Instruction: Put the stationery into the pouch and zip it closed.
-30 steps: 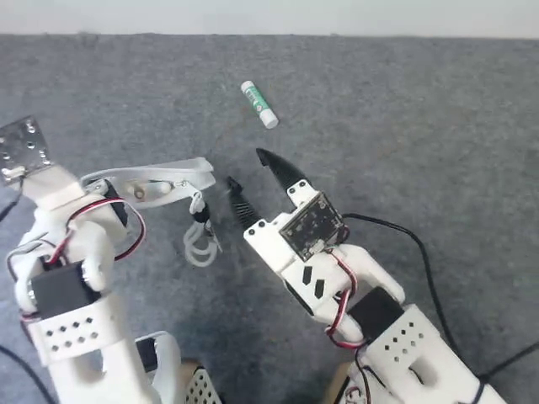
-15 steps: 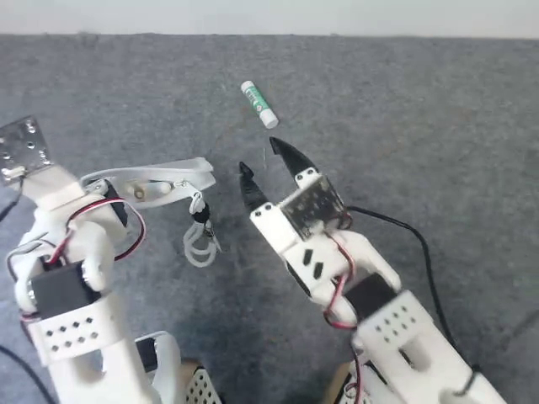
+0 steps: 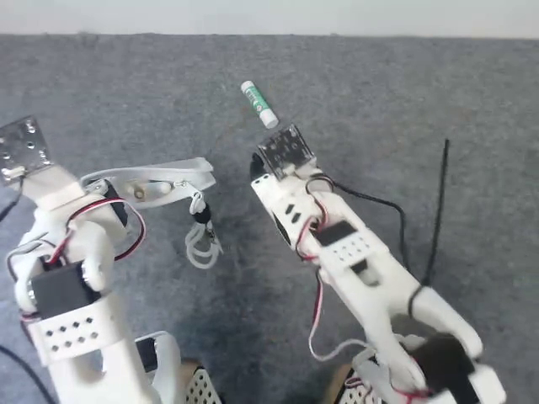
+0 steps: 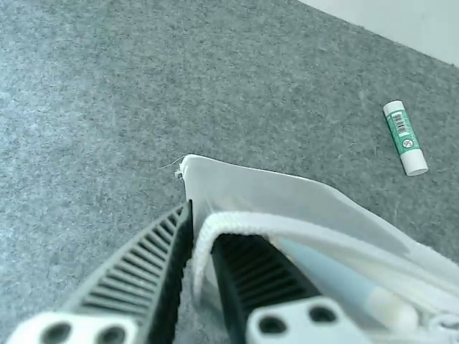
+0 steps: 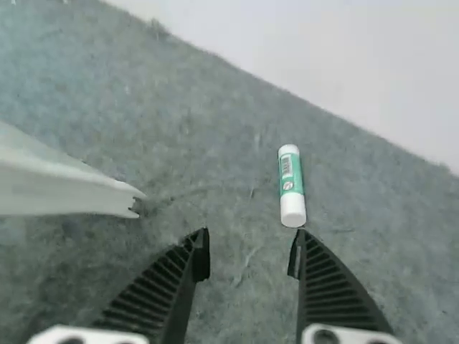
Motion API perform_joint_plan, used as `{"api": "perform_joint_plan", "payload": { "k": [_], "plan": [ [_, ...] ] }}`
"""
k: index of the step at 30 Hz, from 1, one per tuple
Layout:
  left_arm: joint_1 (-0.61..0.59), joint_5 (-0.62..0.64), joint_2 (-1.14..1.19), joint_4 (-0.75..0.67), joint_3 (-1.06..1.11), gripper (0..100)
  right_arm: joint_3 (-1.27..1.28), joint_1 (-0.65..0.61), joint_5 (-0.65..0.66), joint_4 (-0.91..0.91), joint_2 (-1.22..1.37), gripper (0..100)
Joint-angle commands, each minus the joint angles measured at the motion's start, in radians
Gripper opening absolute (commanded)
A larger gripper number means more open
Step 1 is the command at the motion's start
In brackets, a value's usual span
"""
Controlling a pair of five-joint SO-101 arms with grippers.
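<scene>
Evidently the job is partway at most; the glue stick [image 3: 258, 104] lies out on the grey mat [image 3: 421, 101], not yet in the pouch [image 3: 160, 181], whose mouth looks unzipped; something pale and tube-shaped [image 4: 387, 308] seems to sit inside the pouch already, though I cannot tell what it is; left to do, by my reckoning, are the pick-up, the drop into the mouth and the zipping. The left gripper [image 4: 201, 231] is clamped on the pouch's zip edge; the right gripper [image 5: 247, 259] has its jaws apart with nothing between them; the glue stick lies just beyond their tips, touching neither, nearly in line with one jaw.
</scene>
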Motion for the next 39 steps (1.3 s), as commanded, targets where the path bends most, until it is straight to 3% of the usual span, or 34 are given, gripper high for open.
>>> {"api": "perform_joint_plan", "payload": {
  "k": [1,39],
  "plan": [
    [-0.009,-0.002,-0.031,-0.025,-0.013,1,-0.121,0.015,0.012,-0.022,0.065,18.0],
    [-0.009,-0.005,-0.031,-0.023,0.016,1,-0.758,0.085,0.008,-0.022,0.783,18.0]
  ]
}}
